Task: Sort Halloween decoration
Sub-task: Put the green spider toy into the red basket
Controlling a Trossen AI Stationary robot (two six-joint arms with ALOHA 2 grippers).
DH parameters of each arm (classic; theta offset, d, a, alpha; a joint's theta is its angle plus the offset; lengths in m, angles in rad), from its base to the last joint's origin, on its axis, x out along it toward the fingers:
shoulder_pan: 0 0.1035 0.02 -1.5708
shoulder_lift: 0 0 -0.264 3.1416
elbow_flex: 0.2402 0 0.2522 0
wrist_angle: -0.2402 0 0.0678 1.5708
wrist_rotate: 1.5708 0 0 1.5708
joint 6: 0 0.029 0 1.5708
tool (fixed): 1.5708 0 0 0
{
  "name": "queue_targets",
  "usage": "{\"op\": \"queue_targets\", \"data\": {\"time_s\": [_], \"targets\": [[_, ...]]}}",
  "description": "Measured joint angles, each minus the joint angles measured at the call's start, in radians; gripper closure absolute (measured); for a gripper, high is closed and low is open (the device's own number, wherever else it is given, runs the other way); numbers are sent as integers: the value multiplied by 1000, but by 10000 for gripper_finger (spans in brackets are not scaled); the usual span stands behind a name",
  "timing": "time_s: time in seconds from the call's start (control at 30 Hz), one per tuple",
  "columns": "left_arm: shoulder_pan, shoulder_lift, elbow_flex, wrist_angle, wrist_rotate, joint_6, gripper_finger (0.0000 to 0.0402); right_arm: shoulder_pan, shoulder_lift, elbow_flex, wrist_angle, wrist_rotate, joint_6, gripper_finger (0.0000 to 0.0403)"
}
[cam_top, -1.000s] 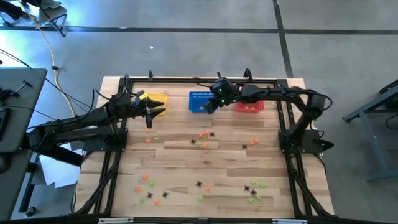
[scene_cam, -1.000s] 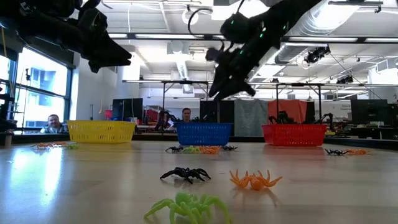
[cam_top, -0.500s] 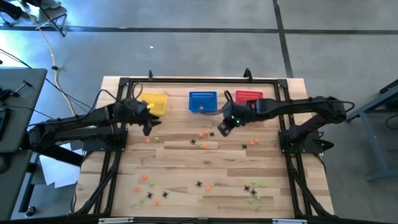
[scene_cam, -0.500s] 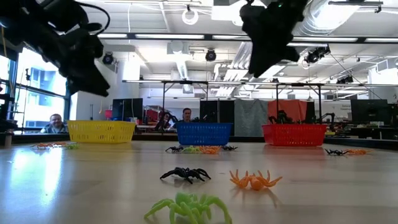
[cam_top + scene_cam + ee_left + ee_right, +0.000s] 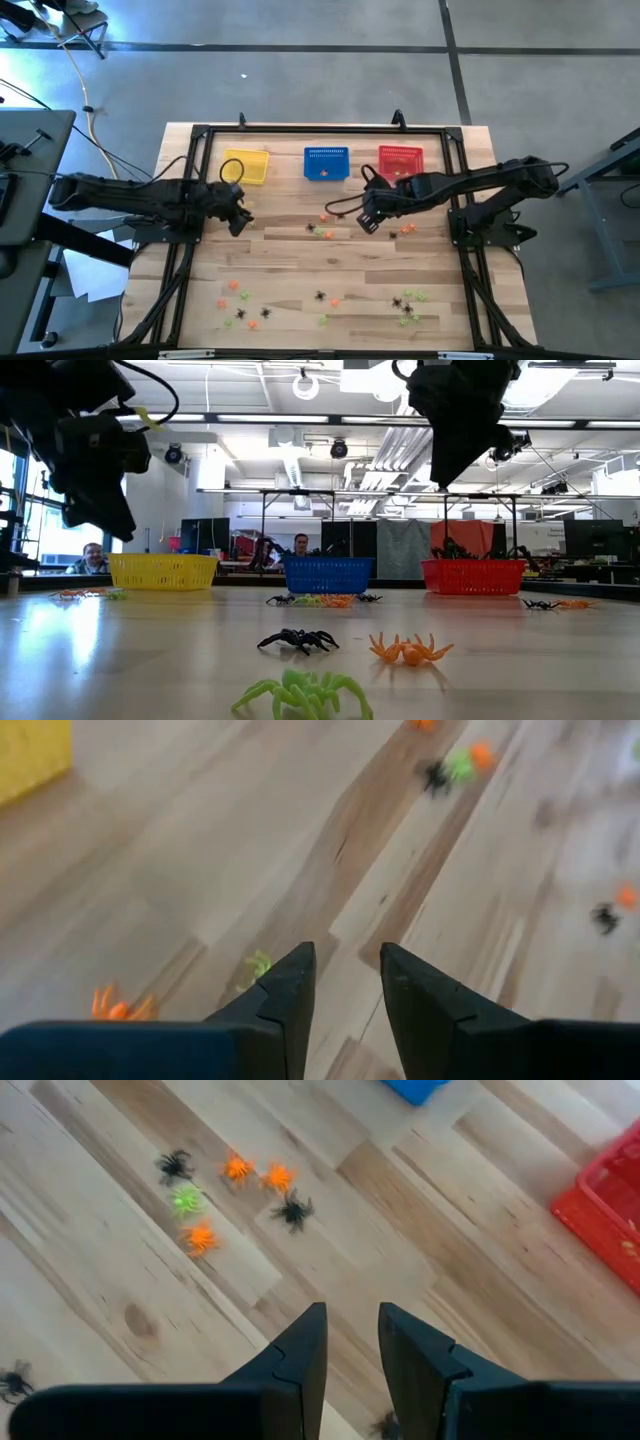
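Note:
Tiny black, orange and light green Halloween decoration trinkets lie scattered on the wooden table. One cluster [image 5: 325, 220] lies mid-table, and other clusters lie near the front left [image 5: 240, 300] and front right [image 5: 408, 303]. My left gripper [image 5: 237, 222] hangs open above the table in front of the yellow basket. A green trinket [image 5: 258, 963] and an orange one [image 5: 118, 1007] lie just beside its fingers. My right gripper [image 5: 367, 222] hangs open, pointing down, just right of the mid-table cluster [image 5: 235, 1180]. Nothing is between the fingers of either gripper.
Three mesh baskets stand in a row along the far edge: yellow [image 5: 250, 165], blue [image 5: 326, 163] and red [image 5: 400, 160]. A black frame [image 5: 300, 130] runs around the table. More trinkets lie close to the low camera [image 5: 300, 690]. People sit in the room behind.
My left gripper has drawn back from beside the yellow basket toward the near edge, sunk and tipped downward. My right gripper has swung from over the blue basket toward the near edge and right, and now hangs beside the mid-table cluster. No trinket has moved.

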Motion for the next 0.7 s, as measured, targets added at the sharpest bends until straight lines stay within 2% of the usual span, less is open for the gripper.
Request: {"op": "queue_targets", "data": {"time_s": [0.27,0.37,0.53,0.7], "targets": [[-102,173,50,-6,-84,-40,319,34,0,0,-93,-1,80,314],[-126,248,119,-26,-102,14,321,48,0,0,-113,0,106,314],[-141,352,226,-161,-151,111,322,71,0,0,-116,0,108,314],[-141,411,245,-215,-142,181,319,89,0,0,-116,0,108,314]]}}
